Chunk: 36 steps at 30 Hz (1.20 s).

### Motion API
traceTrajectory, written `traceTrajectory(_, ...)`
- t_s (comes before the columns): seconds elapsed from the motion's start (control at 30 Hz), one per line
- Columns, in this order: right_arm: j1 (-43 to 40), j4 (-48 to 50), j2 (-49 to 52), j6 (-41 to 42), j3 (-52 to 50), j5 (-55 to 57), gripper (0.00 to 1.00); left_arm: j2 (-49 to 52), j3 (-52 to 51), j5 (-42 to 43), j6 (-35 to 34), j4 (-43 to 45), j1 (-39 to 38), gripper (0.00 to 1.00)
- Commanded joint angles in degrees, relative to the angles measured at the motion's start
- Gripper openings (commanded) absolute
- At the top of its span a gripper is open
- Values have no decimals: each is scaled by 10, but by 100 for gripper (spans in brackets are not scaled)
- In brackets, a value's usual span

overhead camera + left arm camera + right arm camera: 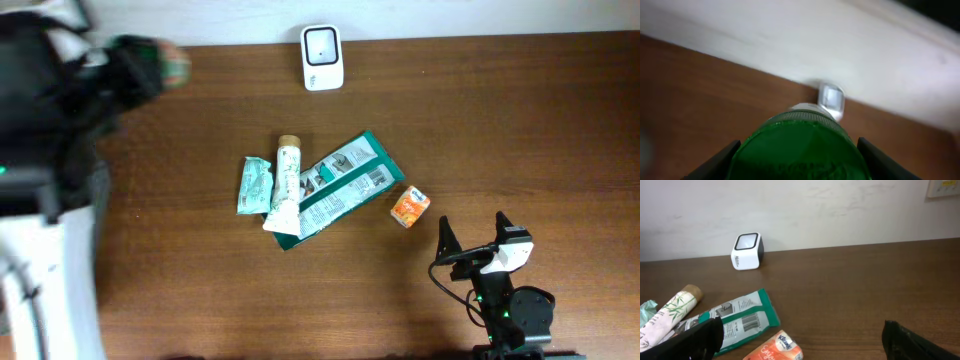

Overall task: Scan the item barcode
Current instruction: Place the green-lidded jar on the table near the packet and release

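Only close-up: green item (801, 147), left hand (799, 162)

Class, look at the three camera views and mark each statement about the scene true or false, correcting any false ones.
1. The left gripper holds a green bottle. True.
2. The right gripper is closed on the orange packet. False: its jaws stand open and empty, and the packet lies on the table apart from it.
3. The white scanner stands at the table's far edge. True.
4. The tube stands upright on its cap. False: it lies flat, alongside the green-and-white pack.
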Motion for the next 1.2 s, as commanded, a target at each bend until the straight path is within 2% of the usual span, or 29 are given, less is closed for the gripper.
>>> traceTrajectory(0.0,-3,0,-2,3,-5,1,98,64,4,-37,26,1,-111,47)
traceTrajectory(0.13,-3,0,-2,3,-5,1,98,166,4,-108,26,3,-227,47)
traceTrajectory(0.27,-3,0,-2,3,-5,1,98,248,4,-173,26,9,-275,48)
traceTrajectory(0.6,-3,0,-2,3,-5,1,98,416,4,-176,26,42,-292,47)
traceTrajectory(0.77,-3,0,-2,3,-5,1,98,441,4,-192,26,75,-301,49)
traceTrajectory(1.03,-3,0,-2,3,-5,1,98,466,4,-243,26,70,-300,50)
traceTrajectory(1.17,-3,0,-2,3,-5,1,99,466,4,-232,26,49,-302,50)
